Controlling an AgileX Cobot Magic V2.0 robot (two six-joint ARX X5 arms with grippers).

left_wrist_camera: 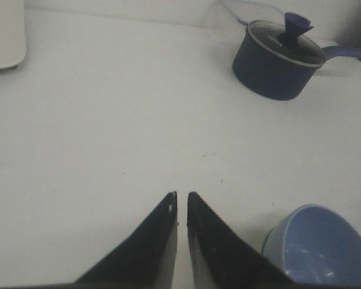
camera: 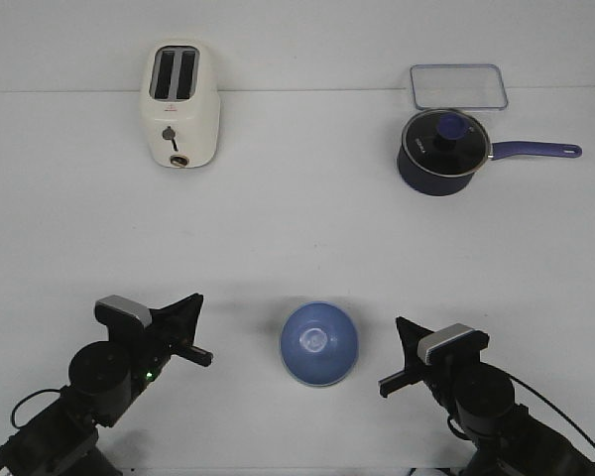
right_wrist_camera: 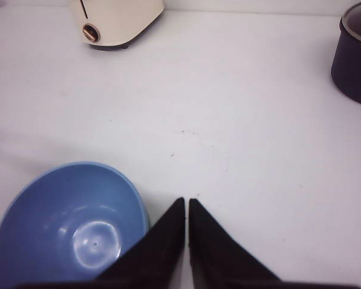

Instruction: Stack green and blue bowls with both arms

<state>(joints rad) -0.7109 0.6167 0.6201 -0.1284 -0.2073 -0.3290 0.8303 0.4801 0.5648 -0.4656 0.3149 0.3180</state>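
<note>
The periwinkle blue bowl (camera: 319, 342) stands upright at the front middle of the table, between my two arms. It also shows in the left wrist view (left_wrist_camera: 322, 247) and the right wrist view (right_wrist_camera: 66, 226). Only a thin sliver of the green bowl (left_wrist_camera: 265, 244) shows under the blue bowl's rim, so the blue bowl appears to sit inside it. My left gripper (camera: 196, 297) (left_wrist_camera: 182, 194) is shut and empty, left of the bowls. My right gripper (camera: 400, 322) (right_wrist_camera: 186, 200) is shut and empty, right of them. Neither touches the bowls.
A cream toaster (camera: 179, 104) stands at the back left. A dark navy lidded saucepan (camera: 441, 151) with a long handle stands at the back right, with a clear plastic lid (camera: 458, 86) behind it. The table (camera: 297, 228) is white.
</note>
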